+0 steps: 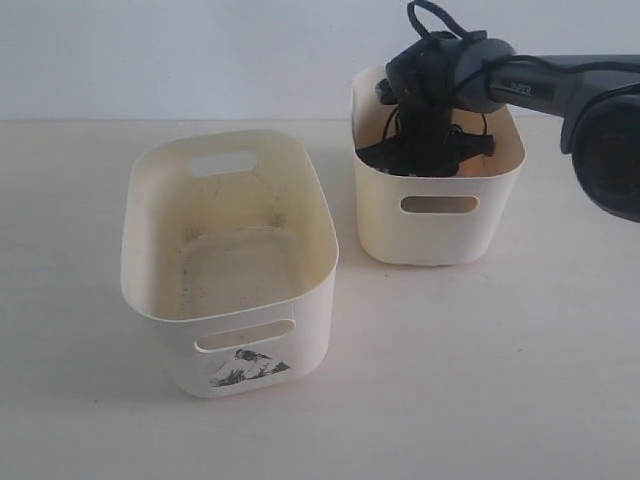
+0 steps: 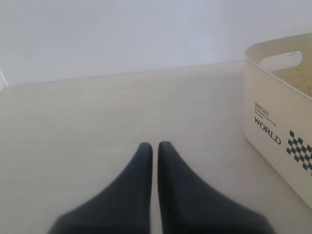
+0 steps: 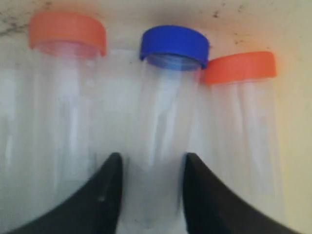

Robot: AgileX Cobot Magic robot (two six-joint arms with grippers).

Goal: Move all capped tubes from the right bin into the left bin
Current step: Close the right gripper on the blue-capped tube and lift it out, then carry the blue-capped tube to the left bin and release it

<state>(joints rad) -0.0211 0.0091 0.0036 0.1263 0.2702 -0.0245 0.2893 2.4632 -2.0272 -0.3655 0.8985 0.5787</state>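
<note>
My right fingers (image 3: 153, 161) were down inside the right bin (image 1: 385, 225), squeezing the blue-capped tube (image 3: 165, 112) that lay between 2 orange-capped tubes (image 3: 63, 107) (image 3: 246, 126). My left fingers (image 2: 155, 146) were shut on nothing, well away from the right bin.

Pale tabletop (image 1: 480, 380) meets a plain white wall (image 1: 200, 50).

We see the left black pincer (image 2: 155, 146) with jaws closed together, tips level. Right dark-grey arm (image 1: 545, 85) reaches in, wrist pointing down; right pincer (image 3: 152, 160) clamps the blue-capped clear plastic tube (image 3: 168, 107).
</note>
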